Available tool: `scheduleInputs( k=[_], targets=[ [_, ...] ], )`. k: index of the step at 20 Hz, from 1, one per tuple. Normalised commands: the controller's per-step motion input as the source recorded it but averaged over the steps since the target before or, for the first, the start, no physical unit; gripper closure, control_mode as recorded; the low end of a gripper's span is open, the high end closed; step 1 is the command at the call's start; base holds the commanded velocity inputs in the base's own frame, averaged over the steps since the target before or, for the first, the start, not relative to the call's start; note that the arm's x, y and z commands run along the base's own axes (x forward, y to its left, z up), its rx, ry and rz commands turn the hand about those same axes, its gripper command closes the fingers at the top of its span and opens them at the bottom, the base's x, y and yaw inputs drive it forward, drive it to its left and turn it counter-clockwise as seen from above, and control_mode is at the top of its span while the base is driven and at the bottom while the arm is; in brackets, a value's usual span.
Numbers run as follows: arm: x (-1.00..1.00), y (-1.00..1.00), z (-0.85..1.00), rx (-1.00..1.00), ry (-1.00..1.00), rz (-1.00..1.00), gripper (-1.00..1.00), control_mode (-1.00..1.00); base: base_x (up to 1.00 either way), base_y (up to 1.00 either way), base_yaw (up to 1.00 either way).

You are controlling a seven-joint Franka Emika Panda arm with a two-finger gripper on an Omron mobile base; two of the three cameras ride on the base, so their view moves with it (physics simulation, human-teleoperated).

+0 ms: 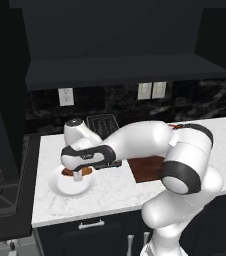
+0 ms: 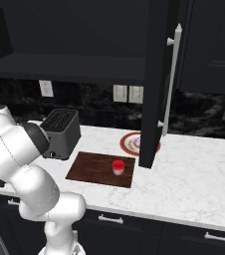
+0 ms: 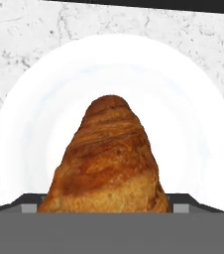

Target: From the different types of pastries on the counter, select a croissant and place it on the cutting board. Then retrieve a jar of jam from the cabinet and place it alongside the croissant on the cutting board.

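The golden-brown croissant (image 3: 109, 158) is held just above a round white plate (image 3: 193, 99) at the left end of the counter (image 1: 110, 192). My gripper (image 3: 109, 203) is low over the plate and closed on the croissant, one dark fingertip (image 3: 32, 201) on each side of its near end. From the left base view the hand (image 1: 77, 172) covers most of the croissant (image 1: 87, 171). The dark reddish cutting board (image 2: 92, 167) lies in front of the toaster, with the red-lidded jar of jam (image 2: 118, 167) standing on its right part. The purple-topped pastry (image 2: 136, 142) rests on an orange-rimmed plate (image 2: 127, 148).
A dark toaster (image 2: 59, 127) stands behind the board by the wall. An open cabinet door (image 2: 157, 84) hangs over the counter beside the orange-rimmed plate. A long dark shelf (image 1: 125, 70) runs above. The counter's left edge (image 1: 37, 190) is close to the white plate.
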Motion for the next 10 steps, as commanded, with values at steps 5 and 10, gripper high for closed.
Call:
scheduleInputs(
  k=[5, 10],
  targets=[
    [-0.16, -0.52, 0.23, 0.11, -0.02, 0.00, 1.00, -1.00, 0.00, 0.00, 0.00],
    [-0.21, -0.42, 0.07, 0.09, -0.03, 0.00, 1.00, -1.00, 0.00, 0.00, 0.00]
  ],
)
